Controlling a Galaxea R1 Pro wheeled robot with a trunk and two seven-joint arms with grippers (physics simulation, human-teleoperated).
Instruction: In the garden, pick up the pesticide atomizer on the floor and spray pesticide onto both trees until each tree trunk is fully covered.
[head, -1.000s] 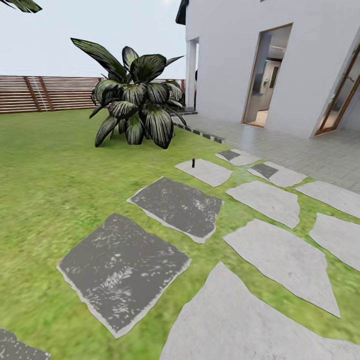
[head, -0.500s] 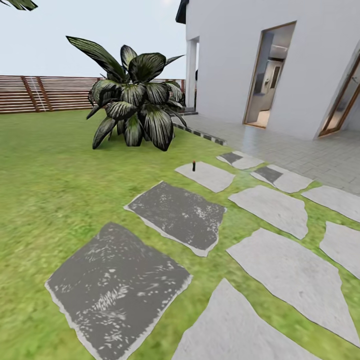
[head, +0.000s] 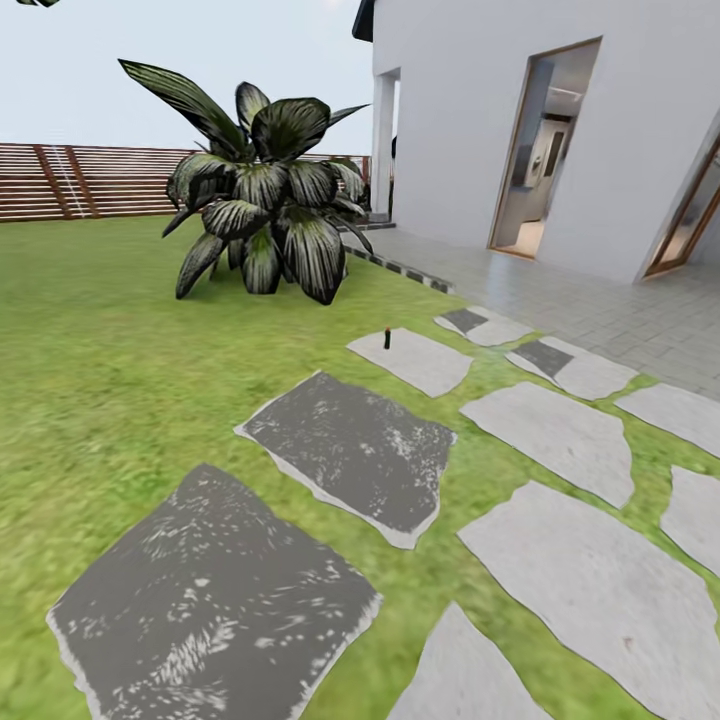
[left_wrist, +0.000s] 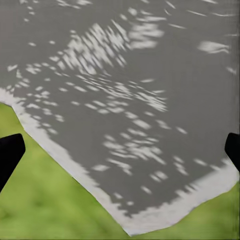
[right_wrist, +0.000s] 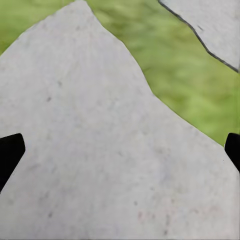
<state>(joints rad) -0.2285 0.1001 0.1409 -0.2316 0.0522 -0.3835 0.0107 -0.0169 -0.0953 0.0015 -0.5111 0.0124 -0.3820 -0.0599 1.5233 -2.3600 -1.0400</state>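
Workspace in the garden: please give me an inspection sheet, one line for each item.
Surface: green lawn with dark and pale stepping stones.
Job's things: small dark upright object, probably the pesticide atomizer, at the edge of a far pale stone.
Clutter: nothing seen.
Grippers: left gripper open above a dark stone; right gripper open above a pale stone; both empty.
Cables: nothing seen.
Surroundings: broad-leaved plant, slatted wooden fence, white house with open doorways.

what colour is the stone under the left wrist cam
Dark grey stone with white flecks and a pale edge, set in green grass; clearest in the left wrist view.
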